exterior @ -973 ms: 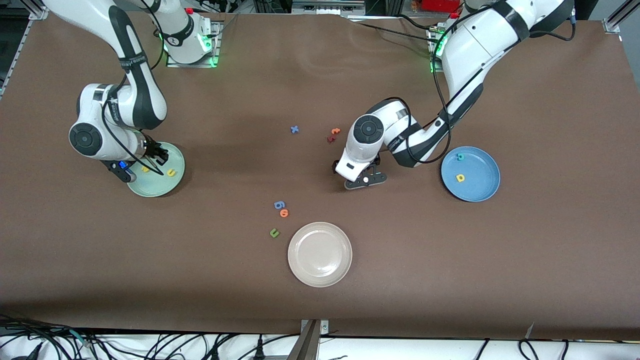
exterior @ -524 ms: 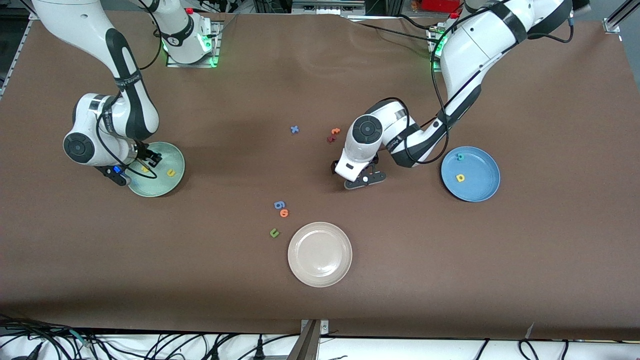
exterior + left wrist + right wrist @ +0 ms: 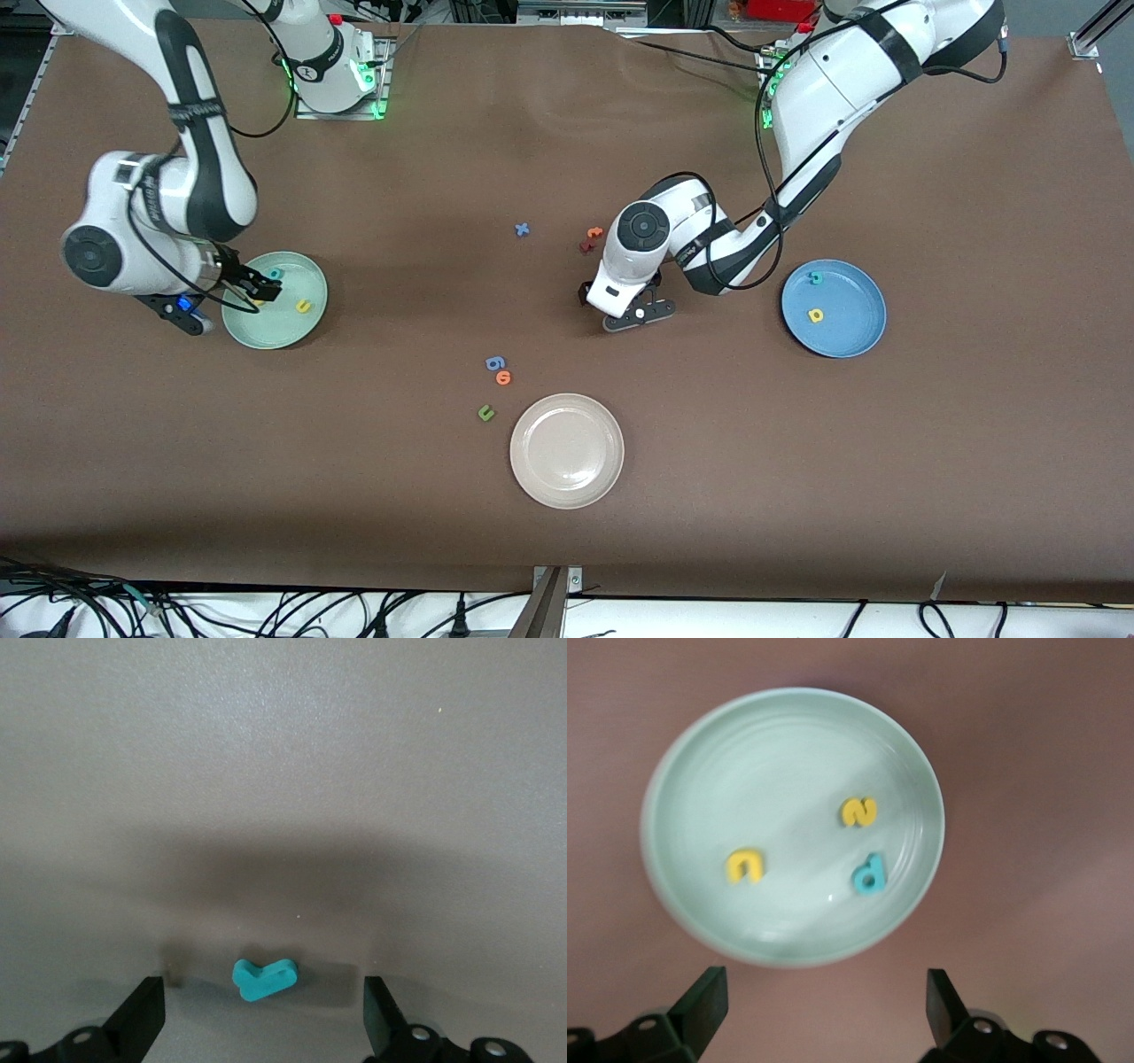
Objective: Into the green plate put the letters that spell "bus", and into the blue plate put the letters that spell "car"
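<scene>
We see the right gripper point(image 3: 257, 285), fingers spread and empty, over the green plate point(image 3: 292, 330), where the teal b point(image 3: 869, 874), yellow u point(image 3: 745, 865) and yellow s point(image 3: 858, 811) lie. The left gripper point(image 3: 264, 1014), fingers spread, straddles the teal r point(image 3: 263, 978) on the table; the c point(image 3: 816, 278) and a point(image 3: 815, 314) lie in the blue plate point(image 3: 855, 332).

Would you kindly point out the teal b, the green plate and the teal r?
teal b point(image 3: 869, 875): right wrist view, its stem.
green plate point(image 3: 660, 793): right wrist view, bare rim.
teal r point(image 3: 263, 978): left wrist view, its middle.
</scene>
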Controlling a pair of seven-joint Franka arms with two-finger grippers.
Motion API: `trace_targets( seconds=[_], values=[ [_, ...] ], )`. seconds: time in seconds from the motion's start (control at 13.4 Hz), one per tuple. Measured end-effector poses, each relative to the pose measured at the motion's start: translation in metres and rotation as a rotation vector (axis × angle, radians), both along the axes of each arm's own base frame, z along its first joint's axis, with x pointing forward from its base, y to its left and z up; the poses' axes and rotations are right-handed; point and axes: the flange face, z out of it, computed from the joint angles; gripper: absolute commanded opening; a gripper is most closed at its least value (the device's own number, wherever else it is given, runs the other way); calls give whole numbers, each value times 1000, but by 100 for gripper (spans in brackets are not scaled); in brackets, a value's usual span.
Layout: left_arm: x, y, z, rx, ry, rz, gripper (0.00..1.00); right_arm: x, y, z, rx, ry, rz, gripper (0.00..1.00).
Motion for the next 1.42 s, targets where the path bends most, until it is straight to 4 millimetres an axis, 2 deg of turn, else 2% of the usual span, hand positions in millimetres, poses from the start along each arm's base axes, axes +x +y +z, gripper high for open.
trace_targets(
  seconds=[0.15,0.22,0.52,0.75,0.82,0.97,1.42],
  values=[
    [0,0,0,0,0,-1,59,18,5,60,37,0,67,99],
    [0,-1,0,0,0,-1,53,25,8,87,52,-7,103,99],
    [1,-2,3,-3,-5,0,40,40,19,191,101,-41,259,99],
    [2,-2,5,-4,-7,2,29,37,23,247,111,-96,302,99],
    [2,-2,5,-3,-7,3,27,33,24,257,117,-105,309,99],
    [2,-2,6,-4,-9,3,24,29,23,263,121,-108,309,99],
    [3,-2,6,-4,-9,0,21,31,18,256,137,-97,308,99]
  ],
)
